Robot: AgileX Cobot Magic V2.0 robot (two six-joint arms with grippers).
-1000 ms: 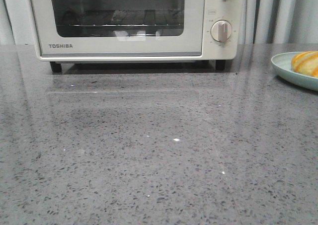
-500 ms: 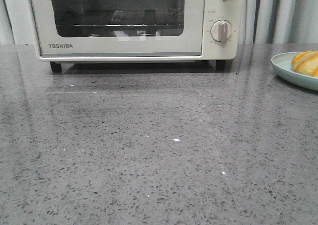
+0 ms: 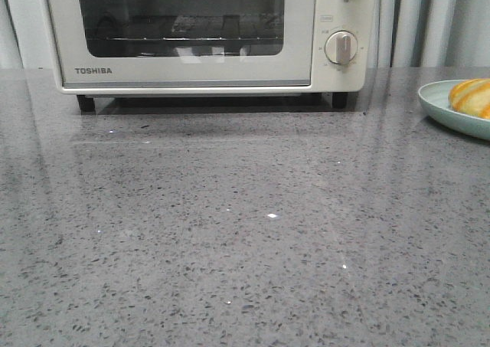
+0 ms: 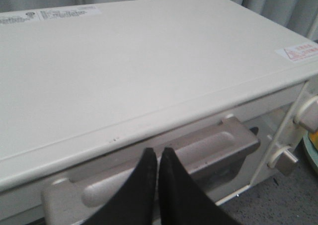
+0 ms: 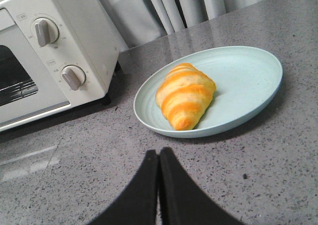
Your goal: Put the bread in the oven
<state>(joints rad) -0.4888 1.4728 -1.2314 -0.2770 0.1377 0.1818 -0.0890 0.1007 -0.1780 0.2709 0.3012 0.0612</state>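
The cream-white TOSHIBA oven [image 3: 184,71] stands at the back of the grey counter with its dark glass door closed and a wire rack inside. The golden-orange striped bread [image 5: 185,95] lies on a pale blue plate [image 5: 248,81] to the oven's right; it shows at the front view's right edge [image 3: 472,96]. My left gripper [image 4: 158,150] is shut and empty, above the oven's top front edge, over the grey door handle [image 4: 208,148]. My right gripper [image 5: 159,154] is shut and empty over the counter, short of the plate. Neither gripper shows in the front view.
Two round knobs [image 3: 341,47] sit on the oven's right panel. Grey curtains [image 3: 429,18] hang behind the counter. The speckled counter [image 3: 245,240] stretches in front of the oven, with the plate [image 3: 448,106] at its right side.
A faint shadow on the counter in front of the oven has faded. The oven, plate and bread have not moved.
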